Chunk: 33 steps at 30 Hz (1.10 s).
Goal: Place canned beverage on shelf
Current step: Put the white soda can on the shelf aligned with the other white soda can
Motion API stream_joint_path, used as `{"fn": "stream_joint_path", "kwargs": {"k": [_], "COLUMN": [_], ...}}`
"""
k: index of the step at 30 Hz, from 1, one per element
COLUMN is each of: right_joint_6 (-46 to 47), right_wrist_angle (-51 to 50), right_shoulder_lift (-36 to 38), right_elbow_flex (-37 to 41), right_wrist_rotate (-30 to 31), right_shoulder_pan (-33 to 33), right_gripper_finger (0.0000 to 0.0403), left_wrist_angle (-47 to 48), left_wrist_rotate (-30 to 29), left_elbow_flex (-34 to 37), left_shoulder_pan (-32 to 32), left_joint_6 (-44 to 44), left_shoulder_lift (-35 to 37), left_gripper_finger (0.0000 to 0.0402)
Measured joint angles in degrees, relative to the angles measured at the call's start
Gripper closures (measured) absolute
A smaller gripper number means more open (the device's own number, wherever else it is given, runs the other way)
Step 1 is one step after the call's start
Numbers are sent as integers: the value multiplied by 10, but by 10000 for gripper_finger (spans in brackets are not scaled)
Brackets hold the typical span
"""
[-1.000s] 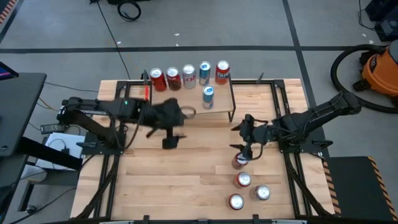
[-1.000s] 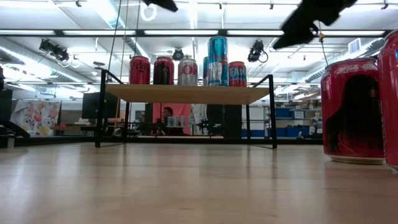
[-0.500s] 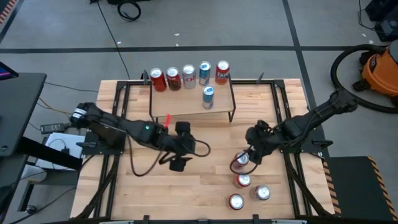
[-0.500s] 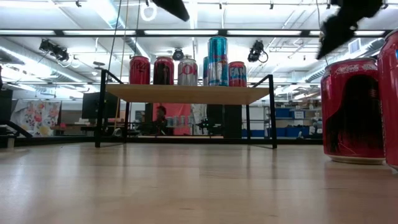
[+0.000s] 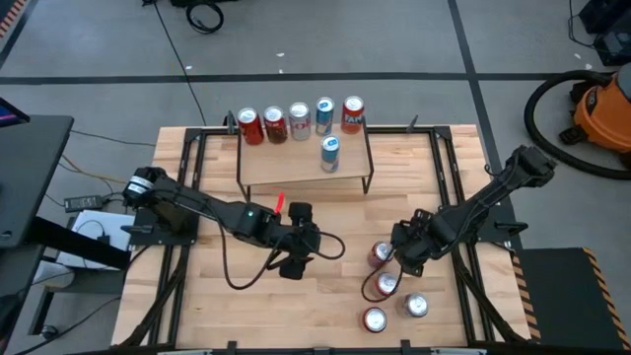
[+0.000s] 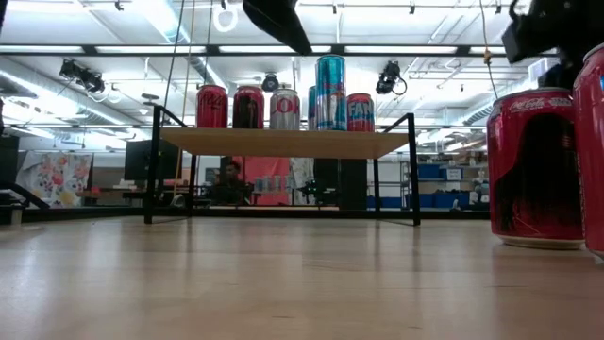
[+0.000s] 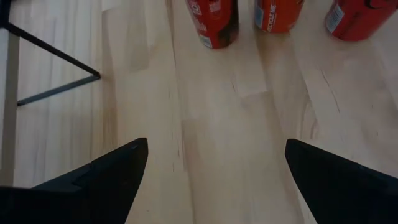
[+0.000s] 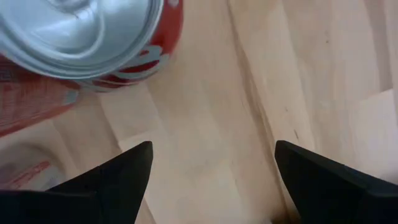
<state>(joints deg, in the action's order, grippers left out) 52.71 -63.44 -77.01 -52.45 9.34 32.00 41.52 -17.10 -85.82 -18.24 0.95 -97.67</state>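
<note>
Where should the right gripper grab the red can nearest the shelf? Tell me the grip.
Grip the red can around its round side wall, mid-height, coming from above on the right gripper's side. It stands upright, and another can sits close behind, away from the shelf.

Low view: red can (image 6: 533, 168) near right edge; a second can (image 6: 595, 151) beside it shows only a sliver. Both arms enter cropped at top edge; which is which cannot be told there.

Left wrist view: three cans (image 7: 214, 22) cut off at the tops.

Right wrist view: can (image 8: 93, 37) cropped, label unreadable.

High view: shelf (image 5: 296, 163) can labels too small to read.
</note>
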Motion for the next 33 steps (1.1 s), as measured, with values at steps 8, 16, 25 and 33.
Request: {"fn": "stream_joint_path", "kwargs": {"k": [8, 16, 25, 33], "right_joint_6": [1, -20, -96, -211], "right_wrist_angle": [99, 206, 287, 357], "right_shoulder_lift": [5, 6, 2, -13], "right_elbow_flex": [54, 107, 122, 121], "right_wrist_rotate": [34, 90, 141, 152], "right_shoulder_pan": [13, 16, -2, -40], "right_gripper_finger": [55, 55, 55, 55], "left_wrist_angle": [15, 23, -1, -7], "left_wrist_rotate": [0, 0, 17, 26], "left_elbow_flex": [0, 0, 0, 0], "left_shoulder_pan": [-8, -10, -9, -8], "left_joint_6": [22, 44, 27, 23], "left_shoulder_lift": [0, -4, -45, -61], "left_gripper_finger": [11, 11, 11, 11]}}
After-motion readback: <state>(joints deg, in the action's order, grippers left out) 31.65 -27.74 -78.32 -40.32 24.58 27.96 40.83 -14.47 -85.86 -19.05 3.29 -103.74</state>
